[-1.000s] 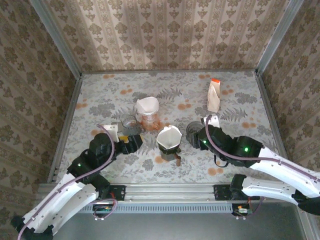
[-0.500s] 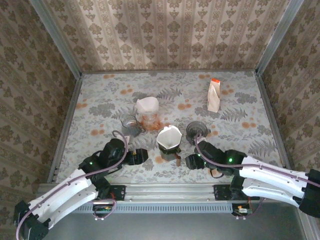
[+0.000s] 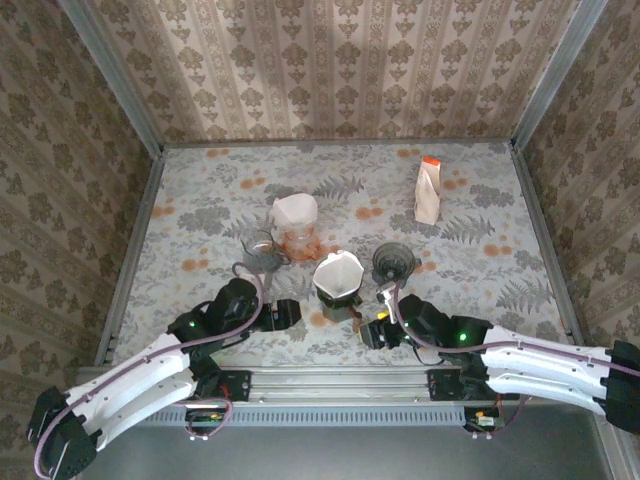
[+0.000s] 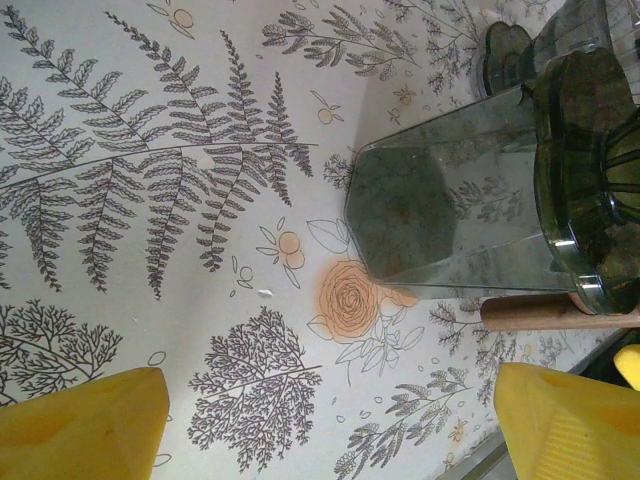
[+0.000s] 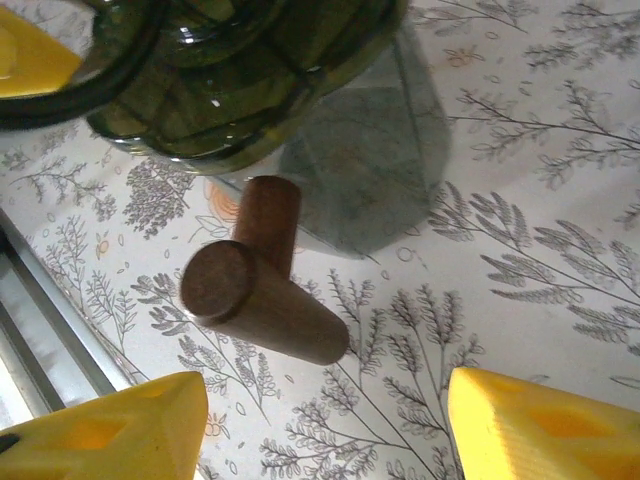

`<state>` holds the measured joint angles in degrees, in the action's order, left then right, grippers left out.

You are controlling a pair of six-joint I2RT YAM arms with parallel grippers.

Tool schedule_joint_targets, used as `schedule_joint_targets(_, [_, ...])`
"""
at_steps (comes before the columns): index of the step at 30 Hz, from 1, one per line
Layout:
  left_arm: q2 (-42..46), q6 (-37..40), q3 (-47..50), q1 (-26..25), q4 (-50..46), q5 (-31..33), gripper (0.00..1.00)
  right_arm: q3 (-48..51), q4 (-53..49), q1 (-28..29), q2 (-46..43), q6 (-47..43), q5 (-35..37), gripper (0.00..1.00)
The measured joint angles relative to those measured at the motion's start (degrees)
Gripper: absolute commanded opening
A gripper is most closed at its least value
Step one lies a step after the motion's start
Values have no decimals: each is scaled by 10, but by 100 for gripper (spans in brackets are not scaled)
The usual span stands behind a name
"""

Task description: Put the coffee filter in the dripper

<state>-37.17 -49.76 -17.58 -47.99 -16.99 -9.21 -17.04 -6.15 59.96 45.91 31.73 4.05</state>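
Both arms are lying low along the near edge of the table (image 3: 480,290), reaching in toward each other. The left gripper (image 3: 283,315) is sitting just left of the dripper (image 3: 341,297), its yellow fingers (image 4: 90,425) spread wide and holding nothing. The right gripper (image 3: 368,333) is hovering just right of the dripper's wooden handle (image 5: 265,295), jaws also apart and empty. The white coffee filter (image 3: 338,268) is sitting in the top of the dripper, between the two grippers. Farther back, a clear glass (image 3: 261,246), another white filter (image 3: 295,212) on something orange, a dark cup (image 3: 394,262) and a carton (image 3: 428,190) are standing clear of both arms.
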Motion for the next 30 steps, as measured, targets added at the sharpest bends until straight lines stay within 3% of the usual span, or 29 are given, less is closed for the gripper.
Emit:
schedule_joint_targets(12, [-7, -3, 1, 0, 4, 0, 86, 17, 125, 20, 60, -50, 3, 56])
schedule_joint_targets(30, [-45, -9, 0, -12, 7, 0, 85, 37, 180, 46, 83, -65, 59, 44])
